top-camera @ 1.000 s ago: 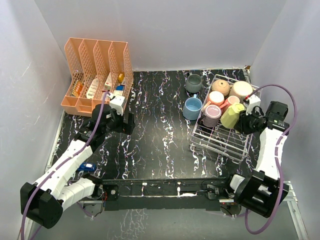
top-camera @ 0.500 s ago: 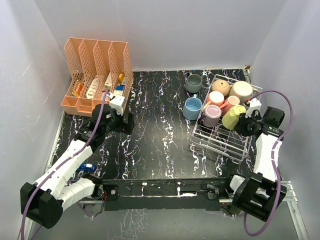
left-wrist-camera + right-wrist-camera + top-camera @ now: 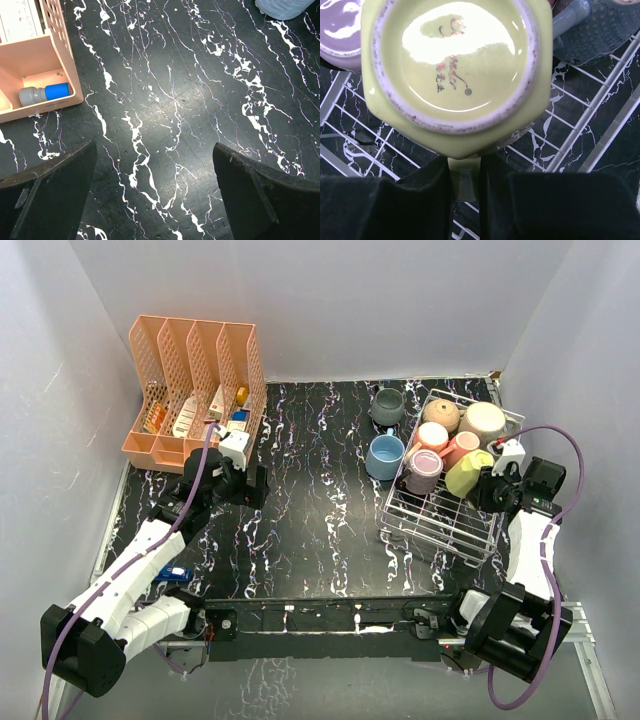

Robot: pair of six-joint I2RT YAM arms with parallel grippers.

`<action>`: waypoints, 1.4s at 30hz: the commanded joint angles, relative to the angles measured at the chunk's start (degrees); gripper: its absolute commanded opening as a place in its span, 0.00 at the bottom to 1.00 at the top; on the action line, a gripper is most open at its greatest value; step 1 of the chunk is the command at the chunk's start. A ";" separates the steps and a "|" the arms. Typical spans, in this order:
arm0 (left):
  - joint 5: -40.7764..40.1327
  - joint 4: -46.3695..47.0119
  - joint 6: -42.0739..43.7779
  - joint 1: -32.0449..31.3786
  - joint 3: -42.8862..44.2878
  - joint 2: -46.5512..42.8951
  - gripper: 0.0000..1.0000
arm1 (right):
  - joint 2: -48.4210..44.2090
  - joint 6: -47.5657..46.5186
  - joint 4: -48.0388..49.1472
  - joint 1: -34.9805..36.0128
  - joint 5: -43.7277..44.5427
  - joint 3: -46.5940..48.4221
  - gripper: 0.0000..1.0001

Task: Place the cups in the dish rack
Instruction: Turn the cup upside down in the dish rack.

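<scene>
R gripper [image 3: 465,175] is pinching the handle of the yellow-green cup [image 3: 455,75], jaws pressed on both sides of it. It's holding the cup over the right side of the dish rack [image 3: 440,525], just beside the mauve cup [image 3: 422,472]. L gripper [image 3: 155,195] is hanging spread and empty over the table [image 3: 175,100] near the peach organizer [image 3: 55,55].

Step in hand, prob.: seating this cup in the rack. To do it well: lower slowly till the body is resting on the wires, w/o nudging the mauve cup. Then spread the jaws and back straight off along the handle so nothing drags.

The cup isn't upright: it's tipped over, base facing the R wrist cam, mouth facing away into the rack. Its base-to-mouth axis is running approx. along the gripper's reach, and the handle is pointing back at the jaws.
</scene>
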 commanded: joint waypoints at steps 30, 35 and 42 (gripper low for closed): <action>-0.21 0.23 0.67 0.33 -0.27 -0.51 0.97 | 4.64 4.74 14.79 8.71 8.61 -1.14 0.12; -0.14 0.30 0.73 0.28 -0.33 -0.50 0.97 | 5.36 4.44 15.58 9.78 10.03 -1.90 0.15; -0.23 0.26 0.70 0.32 -0.36 -0.50 0.97 | 6.82 4.02 15.27 11.50 9.68 -1.68 0.23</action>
